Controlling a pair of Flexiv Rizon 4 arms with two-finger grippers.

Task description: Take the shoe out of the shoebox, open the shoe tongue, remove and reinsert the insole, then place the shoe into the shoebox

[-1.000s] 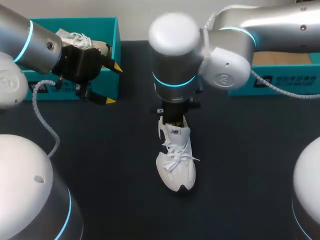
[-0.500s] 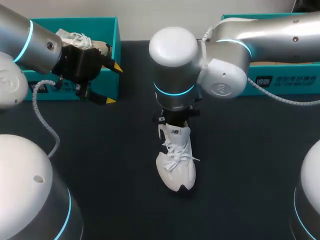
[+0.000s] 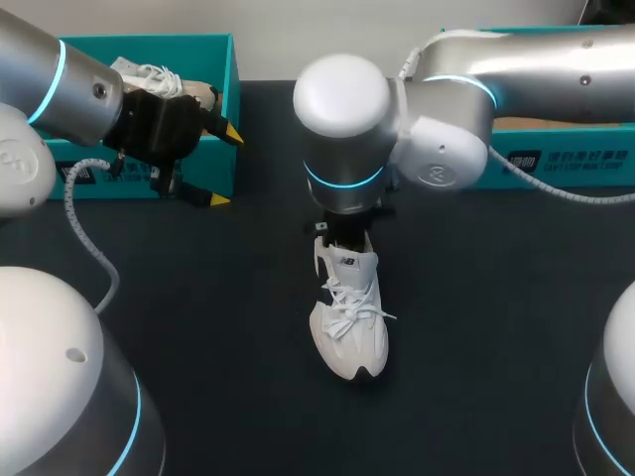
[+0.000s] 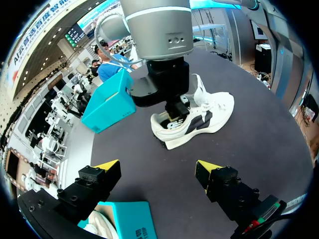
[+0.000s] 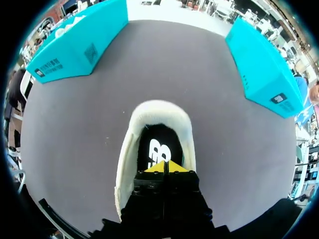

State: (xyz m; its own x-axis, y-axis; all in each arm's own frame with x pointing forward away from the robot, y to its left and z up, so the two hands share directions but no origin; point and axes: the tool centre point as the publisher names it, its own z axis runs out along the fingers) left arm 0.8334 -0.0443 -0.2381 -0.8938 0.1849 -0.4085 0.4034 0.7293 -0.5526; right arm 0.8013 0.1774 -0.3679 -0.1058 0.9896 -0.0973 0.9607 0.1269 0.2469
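Jaws pressed together, the right gripper (image 5: 163, 168) stood inside the collar of the white laced sneaker (image 5: 158, 110), over its black insole (image 5: 149, 138), probably to press it into place, while the left gripper (image 4: 157, 168) hung with jaws wide apart and empty, the sneaker well ahead of them.

Dark matte table (image 3: 496, 327) before me, bearing all else. A second white laced shoe (image 3: 149, 77) lies inside the teal box (image 3: 189, 50) at my far left. Another teal box (image 3: 566, 164), tan within, stands at my far right.
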